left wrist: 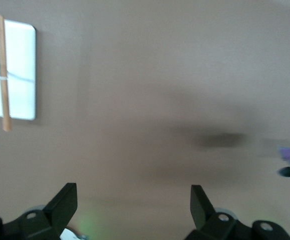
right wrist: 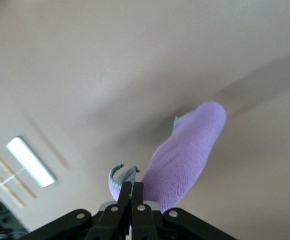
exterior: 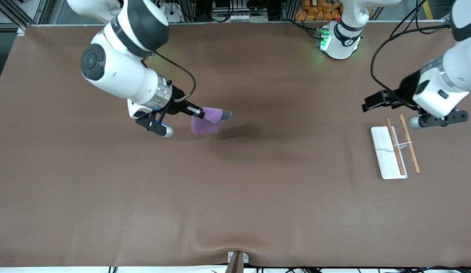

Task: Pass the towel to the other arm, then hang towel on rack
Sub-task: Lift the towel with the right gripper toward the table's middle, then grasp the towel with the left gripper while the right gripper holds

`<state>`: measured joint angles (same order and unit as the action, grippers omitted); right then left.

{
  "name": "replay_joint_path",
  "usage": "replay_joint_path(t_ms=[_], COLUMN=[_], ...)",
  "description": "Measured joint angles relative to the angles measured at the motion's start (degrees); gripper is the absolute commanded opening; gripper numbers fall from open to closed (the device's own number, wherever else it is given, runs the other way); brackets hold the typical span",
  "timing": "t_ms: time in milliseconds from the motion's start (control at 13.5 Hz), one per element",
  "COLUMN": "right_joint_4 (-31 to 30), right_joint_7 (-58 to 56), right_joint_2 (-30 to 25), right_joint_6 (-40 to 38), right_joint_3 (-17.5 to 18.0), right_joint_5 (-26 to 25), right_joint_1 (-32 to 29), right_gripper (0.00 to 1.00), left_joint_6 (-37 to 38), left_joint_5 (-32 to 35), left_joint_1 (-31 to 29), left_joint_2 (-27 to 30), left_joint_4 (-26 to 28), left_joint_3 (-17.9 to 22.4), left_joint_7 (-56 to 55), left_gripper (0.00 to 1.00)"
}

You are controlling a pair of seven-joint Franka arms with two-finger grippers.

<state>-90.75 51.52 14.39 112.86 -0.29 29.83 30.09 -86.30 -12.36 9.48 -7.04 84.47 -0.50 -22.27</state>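
Observation:
My right gripper [exterior: 200,112] is shut on the purple towel [exterior: 207,120] and holds it in the air over the table toward the right arm's end. The towel hangs from the fingers, its grey edging showing by the jaws; it also shows in the right wrist view [right wrist: 184,155]. The rack [exterior: 394,150], a white base with two wooden rods and a wire bracket, stands toward the left arm's end. My left gripper [exterior: 368,104] is open and empty, up in the air over the table beside the rack. The rack also shows in the left wrist view [left wrist: 12,75].
The brown table [exterior: 235,189] stretches wide between the towel and the rack. The left arm's base [exterior: 339,38] stands at the table's back edge. A small metal bracket [exterior: 237,259] sits at the table's front edge.

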Motion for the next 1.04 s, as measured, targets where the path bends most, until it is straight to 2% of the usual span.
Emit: replay_joint_path(t_ms=[296,518,1035], right_joint_4=[1.7,2.7,2.8], right_joint_7=[7.9,12.2,20.5], right_joint_2=[0.1,0.1,2.0], right_joint_6=[3.9,7.4,16.7], right_joint_3=[0.0,0.0,0.0], right_joint_5=[3.5,6.9,8.4], right_joint_1=[2.3,4.4,10.4], right_gripper=[0.0,0.0,0.0], left_joint_6=[-0.2,-1.7,-9.8], left_joint_5=[-4.1,-5.8,-14.7], left_joint_1=[0.9,3.0,8.6], left_joint_2=[0.0,0.0,-2.4], left_joint_4=[0.0,0.0,0.2], left_joint_3=[-0.1,-0.1,-0.2], left_joint_7=[-6.8,-16.1,-41.0], left_gripper=[1.0,1.0,1.0])
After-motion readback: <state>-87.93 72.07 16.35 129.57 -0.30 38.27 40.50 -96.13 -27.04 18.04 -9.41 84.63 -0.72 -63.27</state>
